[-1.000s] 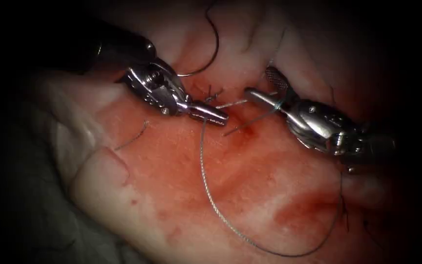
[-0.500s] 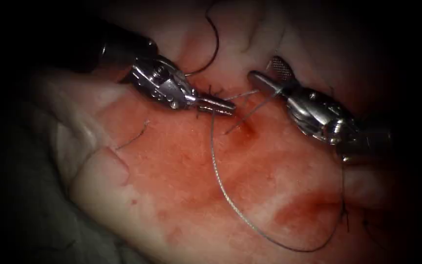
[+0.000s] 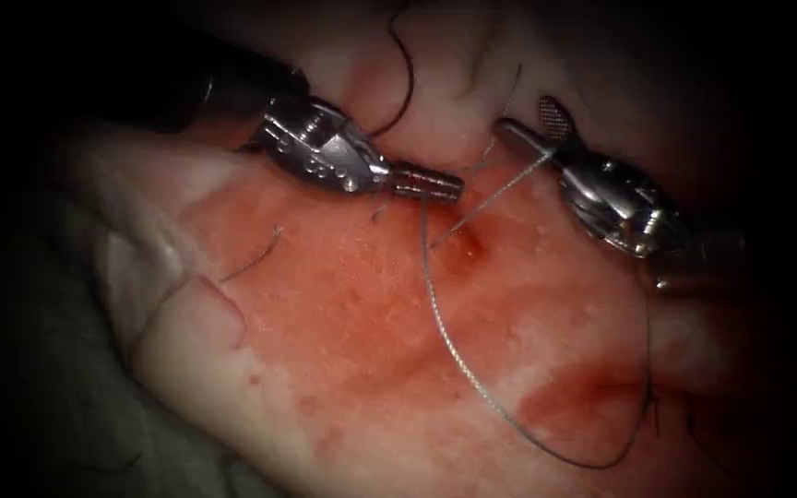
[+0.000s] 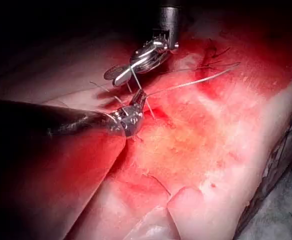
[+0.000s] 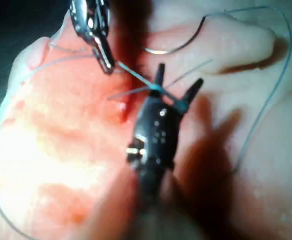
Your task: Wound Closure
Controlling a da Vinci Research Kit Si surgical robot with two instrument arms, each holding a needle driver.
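Left tool (image 3: 428, 185) clamped on thread (image 3: 454, 355), right tool (image 3: 535, 129) spread apart, thread between its jaws.

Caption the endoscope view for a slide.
Left tool shut on thread; right tool open, thread across its jaws, over the tissue.

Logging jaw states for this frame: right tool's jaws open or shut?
Open. The right tool shows two jaws spread apart in the endoscope view, with the thread running between them; the right wrist view shows the same fork.
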